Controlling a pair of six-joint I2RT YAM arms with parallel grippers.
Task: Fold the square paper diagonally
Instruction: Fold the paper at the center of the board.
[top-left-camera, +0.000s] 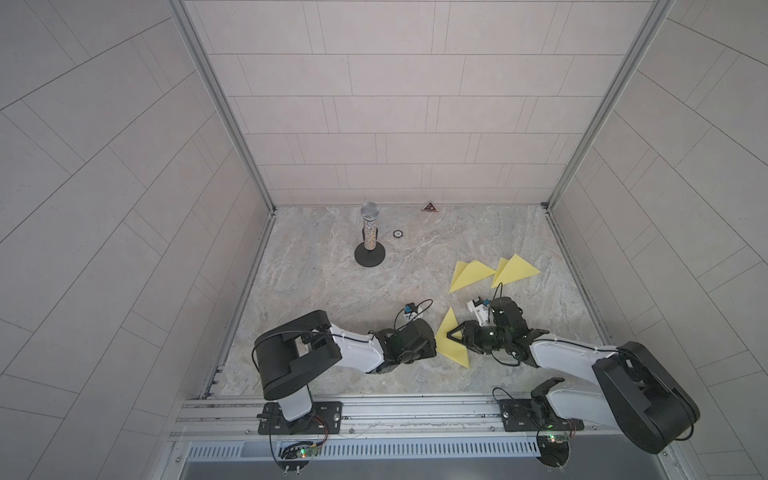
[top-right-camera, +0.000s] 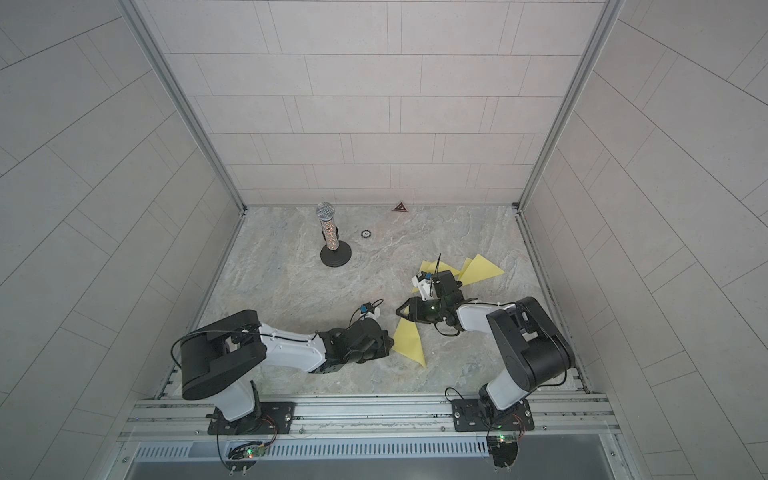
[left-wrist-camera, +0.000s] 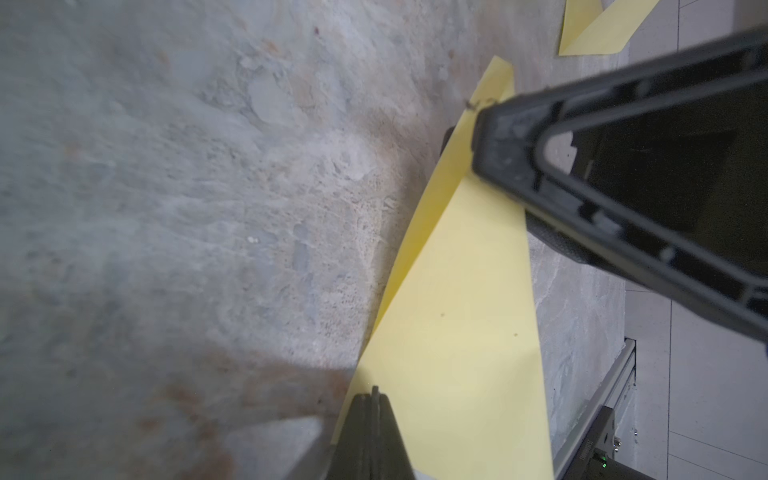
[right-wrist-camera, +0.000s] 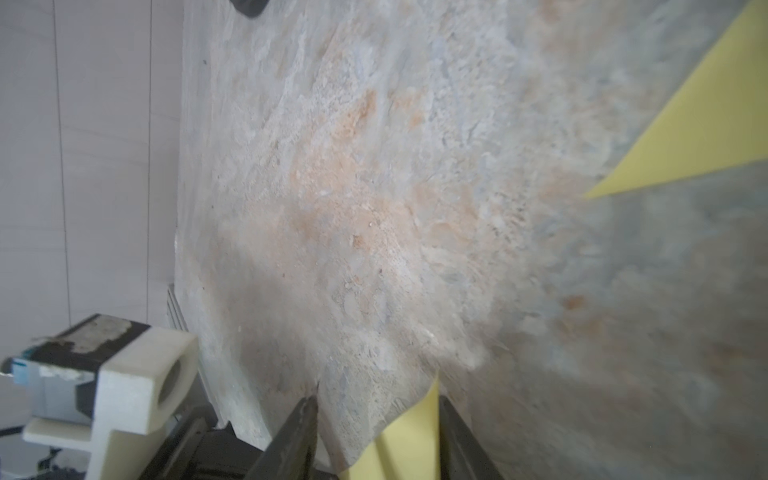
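Square paper: yellow, doubled into a triangle, lying on the marble tabletop, nearer the robot than the microphone stand and to its right. Left gripper: fingers closed, tips at the paper's edge; whether they pinch it cannot be told. Right gripper: fingers parted, a paper corner showing between them. Two more yellow triangles lie right of the stand.

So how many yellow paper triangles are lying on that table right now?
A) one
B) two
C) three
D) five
C: there is the folded yellow paper at the front, plus a second folded paper and a third folded paper lying side by side farther back.
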